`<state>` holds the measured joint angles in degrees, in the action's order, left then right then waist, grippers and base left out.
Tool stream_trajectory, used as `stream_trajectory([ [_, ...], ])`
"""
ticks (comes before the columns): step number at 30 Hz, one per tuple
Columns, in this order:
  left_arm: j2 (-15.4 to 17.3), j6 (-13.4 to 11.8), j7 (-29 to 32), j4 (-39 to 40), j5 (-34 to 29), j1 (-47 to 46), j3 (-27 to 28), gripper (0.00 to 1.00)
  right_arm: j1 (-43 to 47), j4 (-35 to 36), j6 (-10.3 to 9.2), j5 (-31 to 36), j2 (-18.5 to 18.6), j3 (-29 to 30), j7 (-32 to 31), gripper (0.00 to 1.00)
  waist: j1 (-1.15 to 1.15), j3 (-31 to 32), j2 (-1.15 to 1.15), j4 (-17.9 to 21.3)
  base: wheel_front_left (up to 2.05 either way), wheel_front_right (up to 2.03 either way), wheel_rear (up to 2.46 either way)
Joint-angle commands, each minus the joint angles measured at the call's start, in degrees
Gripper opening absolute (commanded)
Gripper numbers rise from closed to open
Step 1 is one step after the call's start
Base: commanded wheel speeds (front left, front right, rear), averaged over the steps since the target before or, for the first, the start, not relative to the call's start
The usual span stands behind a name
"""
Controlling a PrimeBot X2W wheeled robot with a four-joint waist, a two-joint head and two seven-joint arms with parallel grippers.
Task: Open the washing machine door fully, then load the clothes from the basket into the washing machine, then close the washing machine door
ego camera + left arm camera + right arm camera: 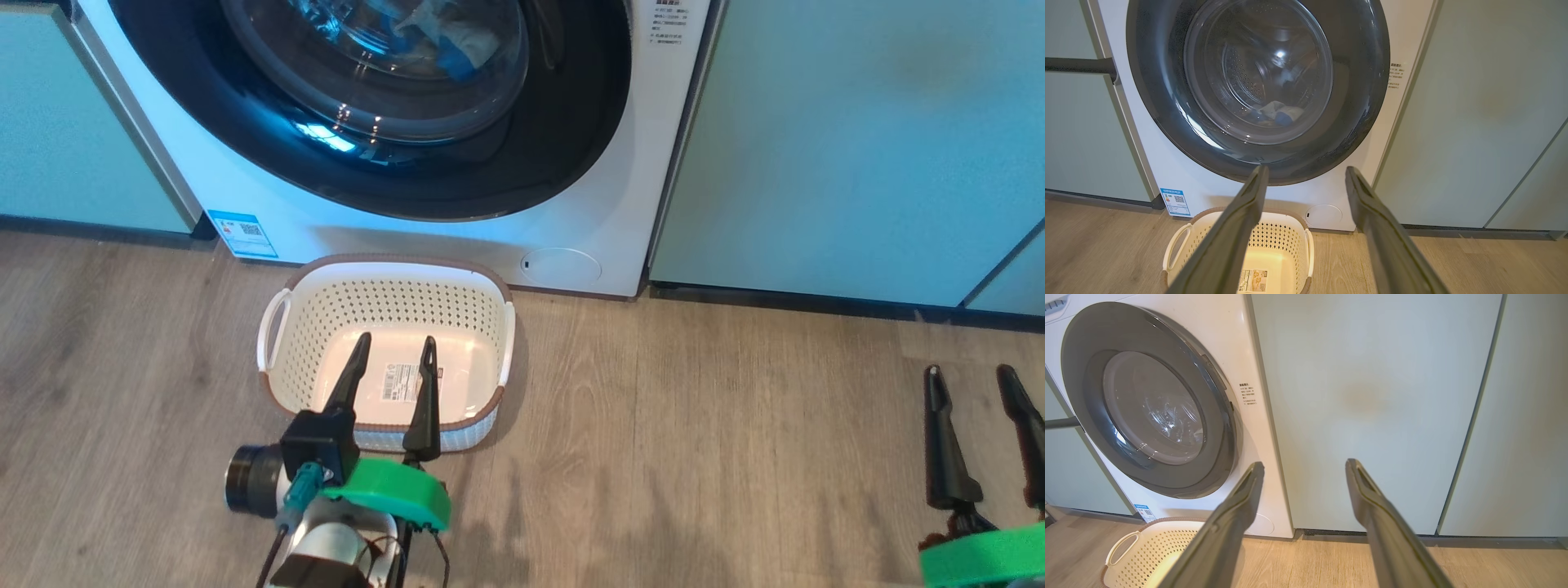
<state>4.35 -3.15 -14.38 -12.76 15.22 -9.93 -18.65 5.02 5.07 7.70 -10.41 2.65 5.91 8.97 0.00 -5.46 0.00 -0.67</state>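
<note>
1. Wood floor (735, 457): basket (392, 304) sits just before washing machine (589, 222), door (571, 122) shut.
2. Clothes (1278, 112) lie inside drum (1237, 69), seen through door.
3. My left pincer (397, 337) hovers above basket, fingers apart; right pincer (968, 370) apart too.

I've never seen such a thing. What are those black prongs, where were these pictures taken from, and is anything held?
They are the fingers of a two-armed robot's grippers. The head view looks down from its head: left gripper over the basket, right gripper over the wooden floor. The two wrist views look along each arm's own fingers. Both grippers are open, holding nothing. The basket holds just a paper label. The washing machine door is shut, with clothes visible through its glass.
</note>
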Motion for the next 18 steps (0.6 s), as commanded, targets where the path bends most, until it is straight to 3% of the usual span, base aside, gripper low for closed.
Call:
stream_trajectory([
  [1,1.05,-0.3,-0.62,2.1,0.31,-0.66,2.29,1.0,-0.85,2.48,-0.21,0.46,0.28,-0.81,-0.35,1.0,0.0,0.01,0.0,0.1,0.0,0.0,0.0],
  [18,1.59,-0.98,-0.22,1.81,0.59,-0.45,1.43,1.0,1.21,2.69,-0.21,-0.98,0.23,0.58,-0.71,1.0,0.0,0.5,0.0,-0.02,0.0,0.0,0.0],
])
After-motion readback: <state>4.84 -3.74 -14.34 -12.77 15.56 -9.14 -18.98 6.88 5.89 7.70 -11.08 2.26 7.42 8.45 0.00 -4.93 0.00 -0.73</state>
